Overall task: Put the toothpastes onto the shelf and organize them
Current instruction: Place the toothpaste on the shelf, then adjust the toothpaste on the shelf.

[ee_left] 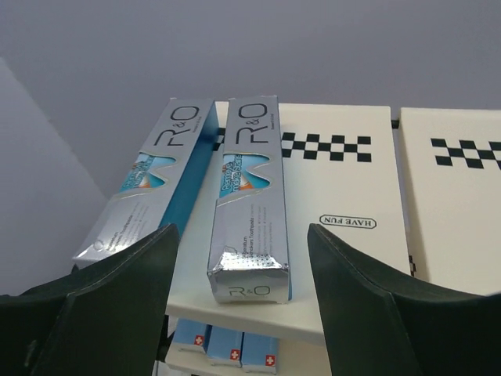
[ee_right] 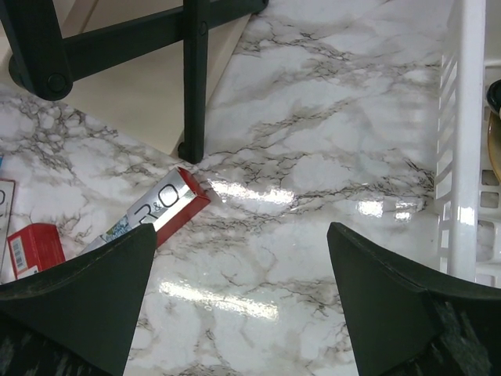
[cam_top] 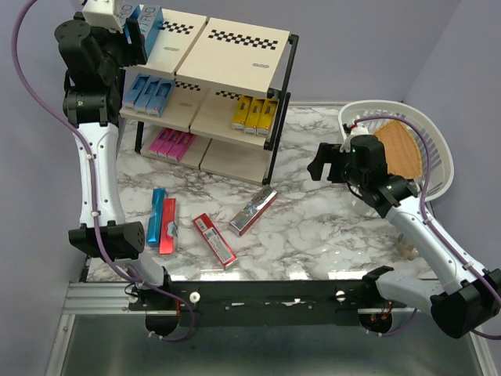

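Note:
The shelf stands at the back left. Two silver/teal toothpastes lie side by side on its top left board. Light blue and yellow toothpastes stand on the middle tier, pink ones on the bottom tier. On the table lie a blue box, a red box, another red box and a silver/red box, which also shows in the right wrist view. My left gripper is open just in front of the top tier's right silver box. My right gripper is open and empty over bare marble.
A white plastic basket holding a wooden board stands at the right; its wall shows in the right wrist view. The shelf's black leg stands just ahead of my right gripper.

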Motion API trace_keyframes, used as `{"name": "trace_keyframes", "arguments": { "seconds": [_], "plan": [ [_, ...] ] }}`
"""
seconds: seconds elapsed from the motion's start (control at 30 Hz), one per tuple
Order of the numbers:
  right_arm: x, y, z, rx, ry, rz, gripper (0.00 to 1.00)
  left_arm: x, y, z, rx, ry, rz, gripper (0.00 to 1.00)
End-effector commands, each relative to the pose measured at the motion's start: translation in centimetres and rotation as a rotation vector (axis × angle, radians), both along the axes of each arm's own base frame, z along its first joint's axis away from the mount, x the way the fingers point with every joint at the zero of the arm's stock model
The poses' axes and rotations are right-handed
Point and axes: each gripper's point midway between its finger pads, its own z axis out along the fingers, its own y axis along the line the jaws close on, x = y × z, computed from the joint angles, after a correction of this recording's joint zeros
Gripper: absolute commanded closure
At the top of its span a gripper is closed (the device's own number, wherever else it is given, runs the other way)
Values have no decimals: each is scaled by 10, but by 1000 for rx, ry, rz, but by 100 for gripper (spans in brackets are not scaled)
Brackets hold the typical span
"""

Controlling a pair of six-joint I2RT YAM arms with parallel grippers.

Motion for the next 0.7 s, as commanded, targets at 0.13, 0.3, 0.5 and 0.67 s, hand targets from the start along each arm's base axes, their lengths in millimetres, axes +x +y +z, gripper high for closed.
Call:
{"name": "trace_keyframes", "arguments": {
  "seconds": [0.13, 0.3, 0.5, 0.67],
  "plan": [
    [-1, 1, 8, 10, -32, 19, 2, -20, -1, 5, 11, -5, 192, 21],
    [-3, -1, 7, 6, -36, 18, 2, -17, -3, -8, 22, 35, 280, 20],
    [-5, -3, 6, 2, -39, 13, 2, -10, 8, -11, 32, 54, 357, 22],
    [-6, -3, 6, 4, -40, 13, 2, -1, 6, -14, 50, 68, 348, 27]
  ]
}}
